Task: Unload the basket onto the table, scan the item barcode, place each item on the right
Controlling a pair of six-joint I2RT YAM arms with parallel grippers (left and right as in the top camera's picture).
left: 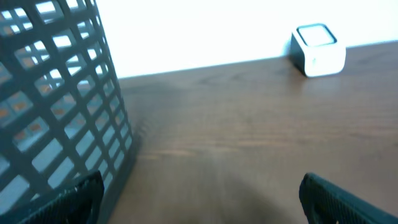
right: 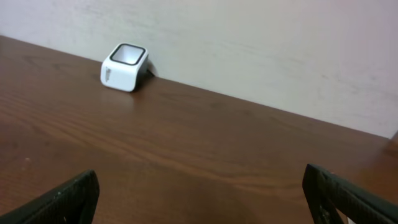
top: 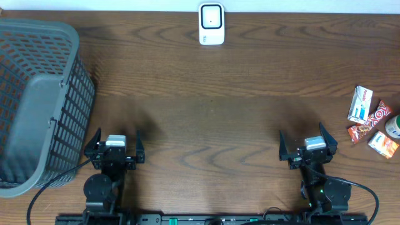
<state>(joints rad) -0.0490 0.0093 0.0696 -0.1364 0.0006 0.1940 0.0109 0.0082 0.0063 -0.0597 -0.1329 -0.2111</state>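
Note:
A white barcode scanner (top: pixel 211 24) stands at the table's far edge, also seen in the left wrist view (left: pixel 317 49) and the right wrist view (right: pixel 125 66). Several small snack packets (top: pixel 374 125) lie at the far right edge, among them a white and blue box (top: pixel 360 104). My left gripper (top: pixel 115 145) rests near the front left, open and empty, beside the basket. At the front right my right gripper (top: pixel 307 143) is open too, nothing between its fingers, well left of the packets.
A large grey plastic basket (top: pixel 37 100) fills the left side of the table, its mesh wall (left: pixel 56 106) close by my left gripper. A pale wall runs behind the table's far edge.

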